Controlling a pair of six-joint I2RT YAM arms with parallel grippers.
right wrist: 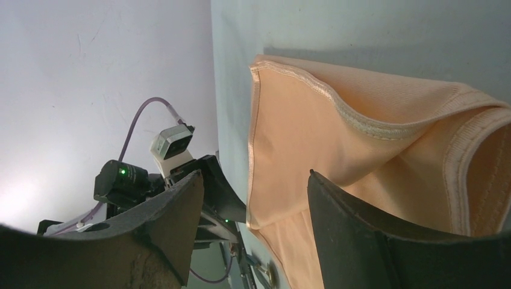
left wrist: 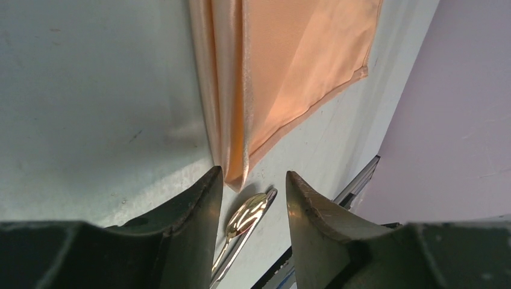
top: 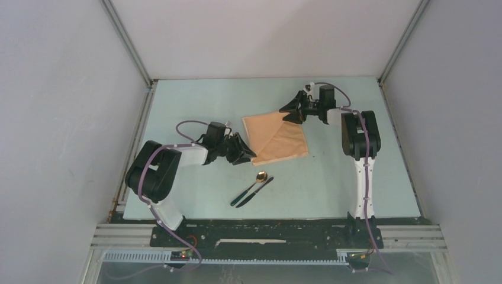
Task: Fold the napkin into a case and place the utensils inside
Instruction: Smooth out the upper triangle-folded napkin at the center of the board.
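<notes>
Peach-tan cloth: the napkin lies near the middle of the table, folded over itself, with a diagonal layer edge across its top.
Layers: in the left wrist view the napkin shows stacked edges running down to one pointed corner.
Utensils: the spoon and the knife lie side by side on the bare table, just nearer than the napkin and outside it.
Left side: the left gripper sits low at the napkin's near-left corner. Its jaws are parted, the corner's tip is just beside one finger, nothing is pinched, and the spoon shows through the gap.
Right side: the right gripper is at the far corner, jaws wide apart. The napkin rises in a soft fold beside one finger, not clamped.
</notes>
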